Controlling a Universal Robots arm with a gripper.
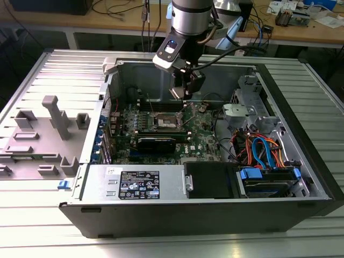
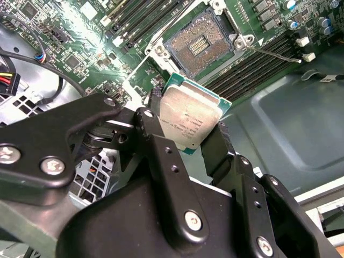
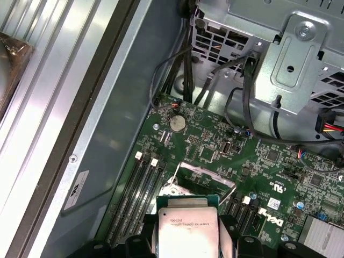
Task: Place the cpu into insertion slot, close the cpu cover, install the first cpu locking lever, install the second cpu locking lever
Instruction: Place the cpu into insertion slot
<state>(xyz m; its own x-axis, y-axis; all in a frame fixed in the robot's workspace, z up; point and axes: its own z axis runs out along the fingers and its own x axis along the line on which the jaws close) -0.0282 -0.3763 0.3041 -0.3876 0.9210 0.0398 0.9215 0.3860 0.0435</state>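
Note:
My gripper (image 2: 188, 126) is shut on the cpu (image 2: 191, 115), a flat square chip with a dull silver top and green edge, held by two opposite sides between black fingers (image 2: 156, 123). Both wrist views show the cpu (image 3: 187, 228) hanging in the air above the green board. The insertion slot (image 2: 201, 45) lies open just beyond it, its grid of contacts bare inside a silvery rim. In the exterior view the gripper (image 1: 185, 91) hovers inside the computer case, slightly behind and to the right of the insertion slot (image 1: 165, 121). The cpu cover (image 3: 215, 180) appears tilted up past the chip.
A thin wire lever (image 2: 274, 54) sticks out beside the socket, across the black memory slots (image 2: 252, 70). A metal drive cage (image 3: 285, 59) with dangling cables stands near the board. The case wall (image 3: 107, 123) is close by. A grey fixture tray (image 1: 43, 134) lies outside the case.

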